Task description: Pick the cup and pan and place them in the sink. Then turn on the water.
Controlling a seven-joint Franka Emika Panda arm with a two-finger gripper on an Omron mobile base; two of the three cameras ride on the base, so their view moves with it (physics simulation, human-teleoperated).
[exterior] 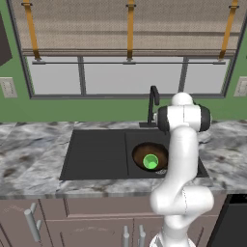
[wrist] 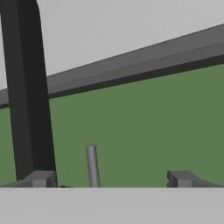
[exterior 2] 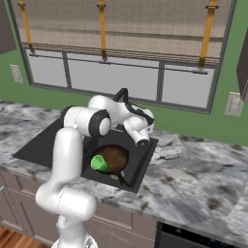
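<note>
Cup (exterior: 151, 161) inside pan (exterior: 143, 153), both down in right bowl of sink (exterior: 96, 154); that part done; no water running yet; gripper (wrist: 109, 178) wide apart, grasping nothing, up beside tap (exterior: 153, 103); turning water on left.

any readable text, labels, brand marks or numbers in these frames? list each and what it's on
None: no word, label, brand mark or number can be read in any of the three views.
The cup, pan, sink and faucet are all plain.
The wall plates beside the window are blank.
The white arm and its gripper carry no marking that shows.
</note>
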